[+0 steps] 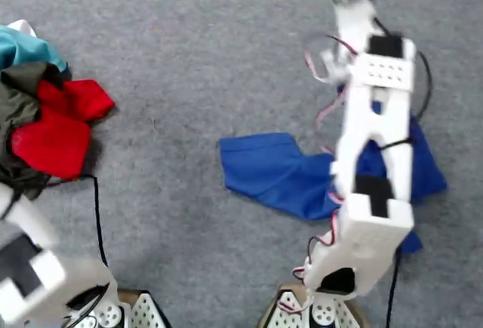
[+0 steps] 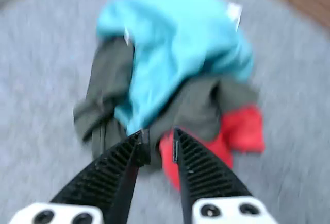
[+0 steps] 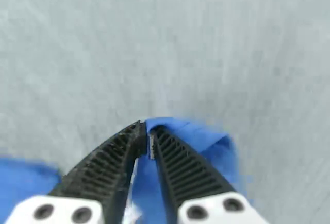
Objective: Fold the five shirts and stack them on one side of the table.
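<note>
**On grey worktop (image 1: 189, 64): blue shirt (image 1: 279, 173) pinched by right gripper (image 3: 149, 131), crumpled heap beneath left gripper (image 2: 157, 140)**

Toward the middle and right of the worktop, seen from above: blue shirt lying rumpled and unfolded, one part reaching toward the centre, the rest tucked under the white right arm (image 1: 373, 154).

Close up from the right wrist: right gripper with jaws drawn almost together on an edge of the blue shirt, cloth bunched just past the tips, more blue lower down, grey surface beyond.

At the left edge, well apart from the blue shirt: a heap of three crumpled garments. Teal shirt (image 1: 26, 49) at the back of the heap, dark olive shirt (image 1: 19, 109) under and beside it, red shirt (image 1: 53, 136) spilling out toward the centre.

At the near left corner: white left arm (image 1: 34, 275), with a black cable (image 1: 96, 215) trailing across the worktop near the red shirt.

Close up from the left wrist: left gripper poised over the heap, jaws slightly parted and holding nothing, tips above the spot where dark olive meets red, teal cloth farther off.
</note>
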You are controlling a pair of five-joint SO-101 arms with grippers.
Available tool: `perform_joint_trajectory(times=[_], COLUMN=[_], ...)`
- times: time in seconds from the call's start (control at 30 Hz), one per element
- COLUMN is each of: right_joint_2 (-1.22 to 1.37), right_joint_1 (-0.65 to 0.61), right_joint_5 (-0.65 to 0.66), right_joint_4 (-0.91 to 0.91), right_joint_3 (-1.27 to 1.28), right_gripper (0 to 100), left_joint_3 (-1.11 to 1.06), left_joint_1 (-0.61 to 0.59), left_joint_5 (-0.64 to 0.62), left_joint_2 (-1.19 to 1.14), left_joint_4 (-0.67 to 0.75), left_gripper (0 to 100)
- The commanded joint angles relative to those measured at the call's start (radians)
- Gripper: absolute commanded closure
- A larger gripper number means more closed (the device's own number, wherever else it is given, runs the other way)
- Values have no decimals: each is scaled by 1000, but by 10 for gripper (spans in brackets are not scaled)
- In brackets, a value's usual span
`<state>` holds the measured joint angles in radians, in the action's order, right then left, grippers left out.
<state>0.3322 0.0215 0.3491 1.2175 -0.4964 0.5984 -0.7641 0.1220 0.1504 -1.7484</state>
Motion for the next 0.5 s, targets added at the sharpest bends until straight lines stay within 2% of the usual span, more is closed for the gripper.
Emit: perform_joint_trajectory(times=[0.0,0.13,0.3,0.47], right_joint_2=[-77,-77,-84,-107], right_joint_1=[-136,-242,-374,-453], right_joint_5=[6,0,5,6], right_joint_4=[11,-120,-330,-359], right_joint_3=[-334,-535,-651,-782], right_gripper=[997,997,997,997], left_joint_3=[-273,-453,-583,-721], left_joint_1=[2,0,0,0], left_joint_5=[44,52,54,48], left_joint_2=[236,426,588,621], left_joint_4=[-9,-9,-8,69], left_gripper=[921,919,918,920])
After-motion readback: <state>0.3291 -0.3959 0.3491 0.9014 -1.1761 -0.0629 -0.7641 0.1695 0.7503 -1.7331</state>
